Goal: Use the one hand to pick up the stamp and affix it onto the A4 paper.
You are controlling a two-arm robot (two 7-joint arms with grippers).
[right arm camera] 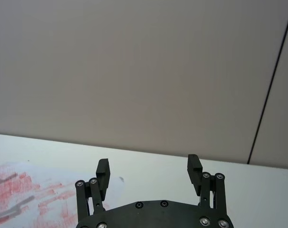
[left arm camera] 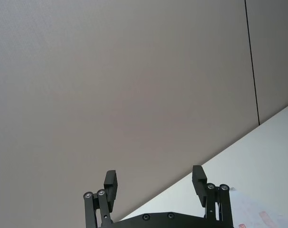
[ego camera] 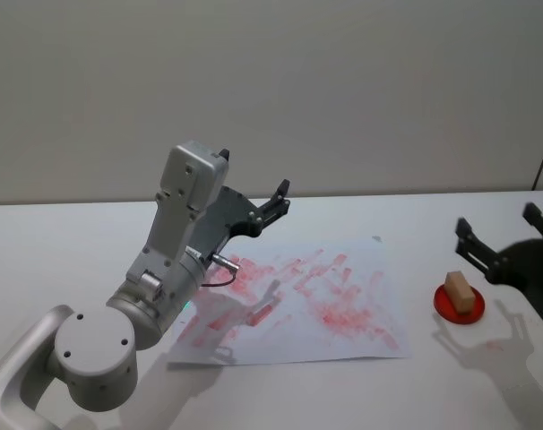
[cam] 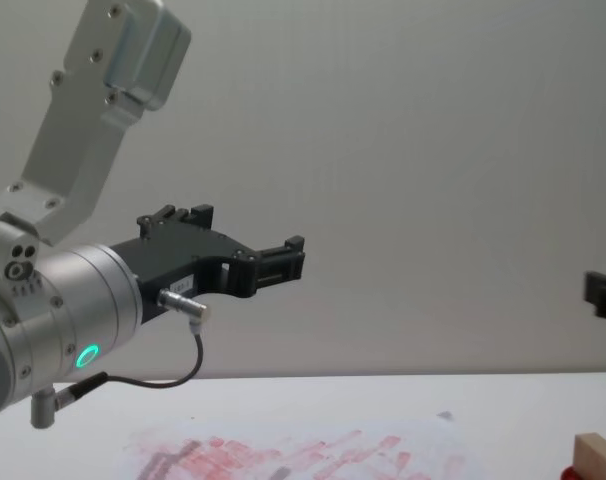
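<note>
I am watching the stamp, which is sitting on a red pad on the desk, to the right of the A4 paper and apart from its edge. The right claw is hovering above the desk about as far out as the stamp and slightly to its right, prongs spread wide with nothing between them. In its wrist view it is facing the wall rather than the desk. So I am judging that it needs to tip down and come a little left to get over the block.

The stamp's long axis is running diagonally, from far-left to near-right in the head view, so I am planning to turn the wrist until the prongs are closing across its narrow width. The left claw is hanging raised over the far part of the paper, likewise open and empty, well apart from the stamp. The right arm is clearly the nearer one.
</note>
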